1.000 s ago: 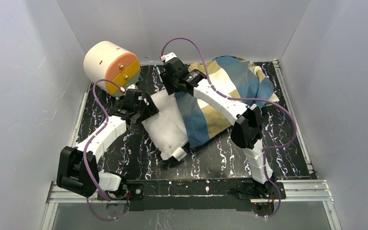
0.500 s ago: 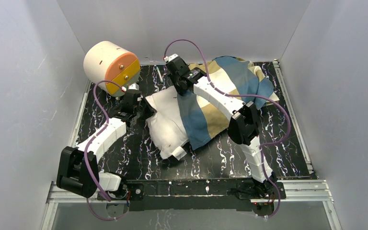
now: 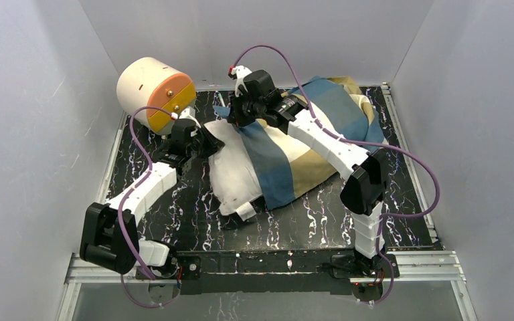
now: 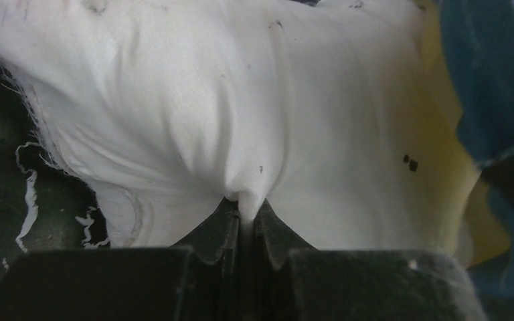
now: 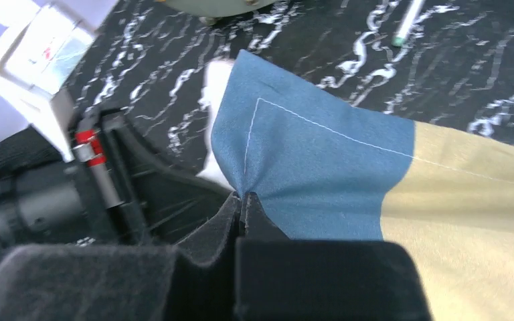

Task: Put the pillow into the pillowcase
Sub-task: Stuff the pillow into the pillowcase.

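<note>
Your left gripper (image 4: 244,208) is pinched tight on a fold of the pillow (image 4: 241,100). That arm reaches forward from the table's (image 3: 187,221) near-left corner. Your right gripper (image 5: 243,200) is clamped on a blue corner of the pillowcase (image 5: 321,167), with its arm stretched toward the far edge and its wrist raised. The pillow lies mid-table, its right part covered by the pillowcase.

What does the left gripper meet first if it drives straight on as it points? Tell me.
The pillow: the left gripper is shut on a pinch of its white fabric, and its bulk fills the line ahead. The pillowcase lies off to one side, probably out of that line.
</note>
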